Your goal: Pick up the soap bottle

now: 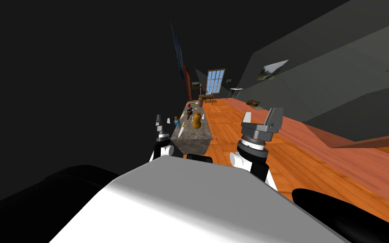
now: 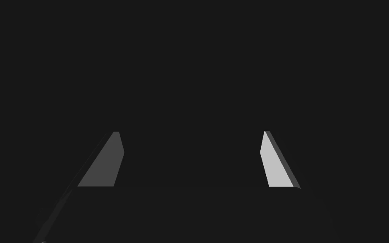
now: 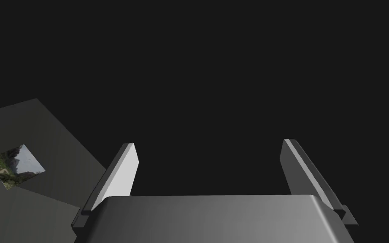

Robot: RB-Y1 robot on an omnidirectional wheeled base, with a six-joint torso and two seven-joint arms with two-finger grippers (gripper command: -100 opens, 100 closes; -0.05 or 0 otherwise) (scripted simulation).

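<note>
- Step: approach, nothing grasped yet. I judge the base needs to come closer to the counter (image 1: 191,143).
- Wood floor (image 1: 248,126) right of the counter looks open.
- Left gripper (image 1: 162,120) & right gripper (image 1: 260,116): raised, fingers spread, empty.
- Soap bottle (image 1: 176,122): blue w/ orange cap, upright by the counter's left edge. Next: lower left arm toward it.

Location type: domestic interior, combined kitchen and living room. Indicators: stone-topped counter (image 1: 191,142) carrying a knife (image 1: 181,131), an apple (image 1: 189,104) and a soap bottle (image 1: 176,122); plank floor (image 1: 248,126); paned window (image 1: 215,81); side table (image 1: 235,89); framed landscape picture (image 1: 272,69) on the wall.
</note>
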